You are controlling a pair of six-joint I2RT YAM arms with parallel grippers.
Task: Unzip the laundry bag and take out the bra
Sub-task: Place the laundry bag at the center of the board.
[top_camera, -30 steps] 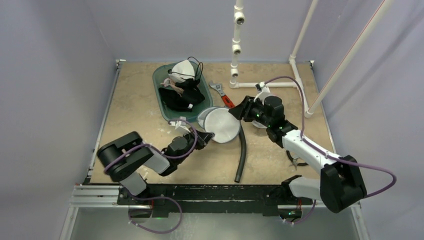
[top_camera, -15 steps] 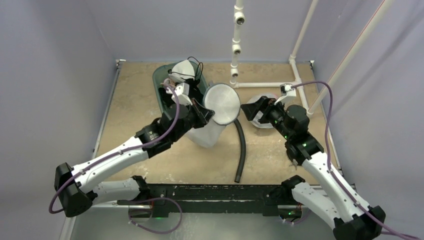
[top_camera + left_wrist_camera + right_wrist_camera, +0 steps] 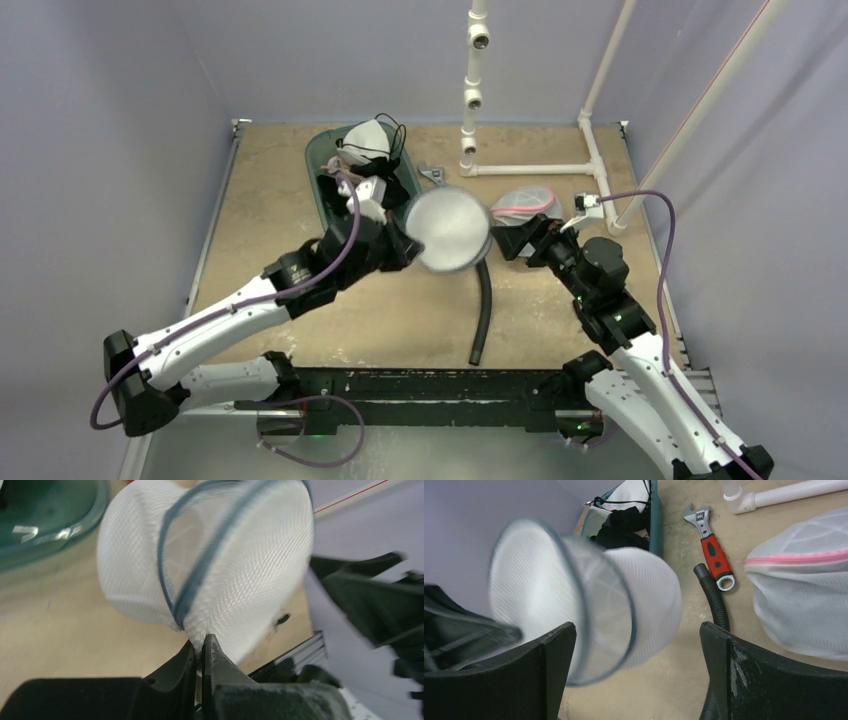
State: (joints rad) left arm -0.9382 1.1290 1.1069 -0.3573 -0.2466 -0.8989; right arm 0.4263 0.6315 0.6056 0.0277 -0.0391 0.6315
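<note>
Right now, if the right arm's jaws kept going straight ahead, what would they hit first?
Probably the white mesh laundry bag that the left jaws pinch, though depth is unclear.

Left pincer [image 3: 403, 244] holds white laundry bag [image 3: 447, 228] aloft; right pincer [image 3: 506, 241] just beside.

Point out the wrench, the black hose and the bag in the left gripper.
wrench [image 3: 715, 556], right wrist view, red handle.
black hose [image 3: 484, 310], top view, middle of its length.
bag [image 3: 250, 565], left wrist view, white mesh side.
</note>
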